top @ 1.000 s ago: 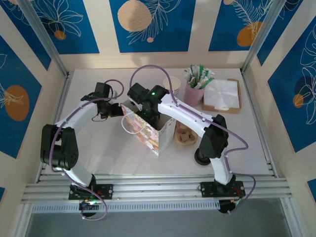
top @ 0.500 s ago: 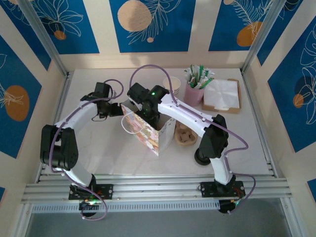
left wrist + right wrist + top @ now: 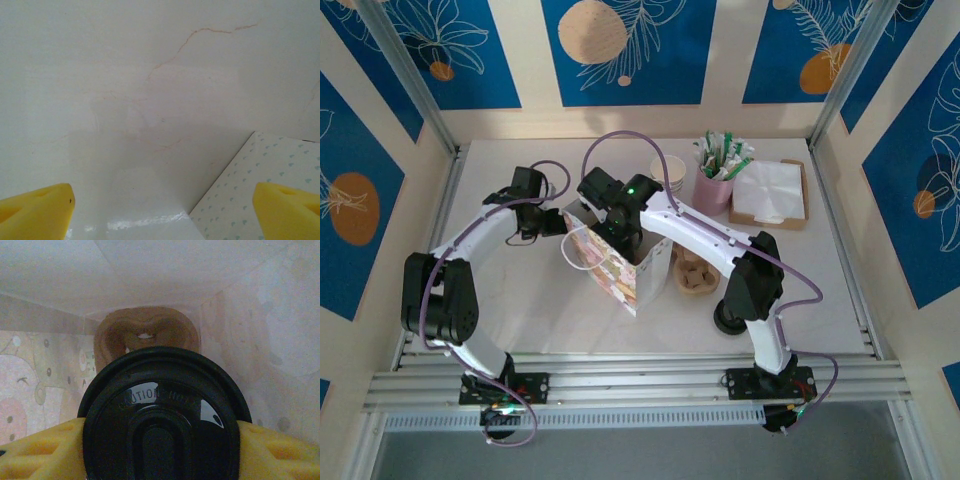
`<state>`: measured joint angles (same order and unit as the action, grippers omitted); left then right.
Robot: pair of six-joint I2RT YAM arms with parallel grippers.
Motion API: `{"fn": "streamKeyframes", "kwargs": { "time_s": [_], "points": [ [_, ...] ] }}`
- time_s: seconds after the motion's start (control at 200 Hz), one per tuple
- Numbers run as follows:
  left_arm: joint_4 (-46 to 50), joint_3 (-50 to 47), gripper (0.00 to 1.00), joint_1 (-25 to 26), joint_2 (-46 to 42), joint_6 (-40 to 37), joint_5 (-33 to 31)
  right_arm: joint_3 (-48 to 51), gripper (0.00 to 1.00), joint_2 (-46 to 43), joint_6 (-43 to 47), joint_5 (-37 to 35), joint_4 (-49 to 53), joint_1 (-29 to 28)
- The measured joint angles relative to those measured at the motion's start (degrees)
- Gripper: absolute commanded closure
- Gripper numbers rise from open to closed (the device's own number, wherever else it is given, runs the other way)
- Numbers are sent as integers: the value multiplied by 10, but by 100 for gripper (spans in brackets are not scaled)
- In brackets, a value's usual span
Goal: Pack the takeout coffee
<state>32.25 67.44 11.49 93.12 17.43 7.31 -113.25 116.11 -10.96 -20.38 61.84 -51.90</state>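
Since the arms are bolted at the near edge, I look past their bases first to the patterned paper bag (image 3: 610,268), which stands open in the middle of the table (image 3: 550,315). At the bag's 9 o'clock the left gripper (image 3: 558,222) hovers just beside its wall. That arm's own camera shows the yellow fingers (image 3: 35,212) set wide apart with nothing between them, just bare tabletop and a corner of the bag at 4 o'clock.

The right gripper (image 3: 160,460) reaches down into the bag's mouth. From its wrist, the takeout coffee (image 3: 161,405) is clamped between the yellow pads (image 3: 35,452), black lid up, with paper walls all round. A brown moulded piece (image 3: 145,330) lies beyond it at 12 o'clock. I cannot tell whether the cup's base touches bottom.

I'd judge the job well along: the cup is inside the bag, and what's left includes letting go and drawing the arm out.

Farther back, at the bag's 1 o'clock, stand a pink holder of sticks (image 3: 713,188) and a tray of napkins (image 3: 770,195), well apart from the work.
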Motion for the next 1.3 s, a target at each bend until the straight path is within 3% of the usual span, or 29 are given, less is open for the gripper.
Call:
{"fn": "streamKeyframes", "kwargs": {
  "time_s": [1.301],
  "points": [
    [0, 0, 9, 0, 4, 0, 12, -9, 47, 8, -20, -13, -5, -6]
  ]
}}
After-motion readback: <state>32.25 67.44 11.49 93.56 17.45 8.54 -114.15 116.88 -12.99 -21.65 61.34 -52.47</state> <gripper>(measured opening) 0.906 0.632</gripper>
